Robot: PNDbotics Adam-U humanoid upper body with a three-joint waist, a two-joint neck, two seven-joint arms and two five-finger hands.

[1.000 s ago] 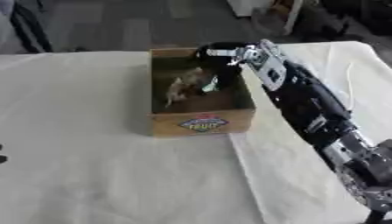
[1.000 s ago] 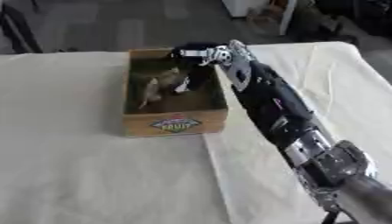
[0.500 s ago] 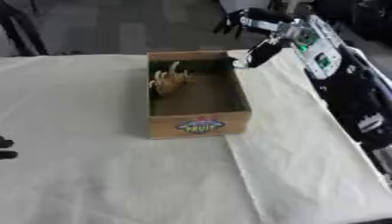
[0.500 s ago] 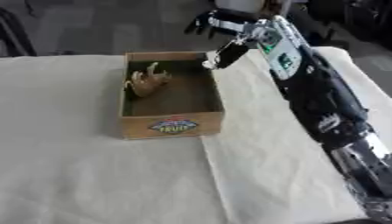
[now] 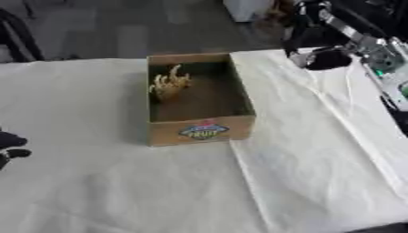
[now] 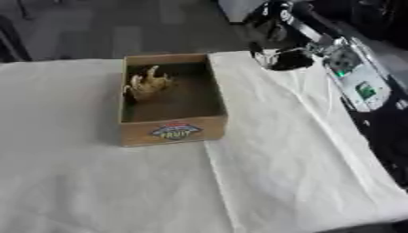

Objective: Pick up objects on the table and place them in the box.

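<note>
Your right hand (image 6: 279, 43) hangs above the table's (image 5: 79, 191) far right corner, apart from the box (image 5: 199, 129); its fingers are too blurred for you to tell their pose. A tan, spiky object (image 5: 169, 84) sits in the box's far left part. Your left hand (image 5: 11, 144) shows at the left edge, fingers open, holding nothing.

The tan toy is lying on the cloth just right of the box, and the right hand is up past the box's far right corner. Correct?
Not quite. The tan toy is inside the box, near its far left corner, not on the cloth; the left eye view shows it. The right hand is indeed up past the box's far right corner.
</note>
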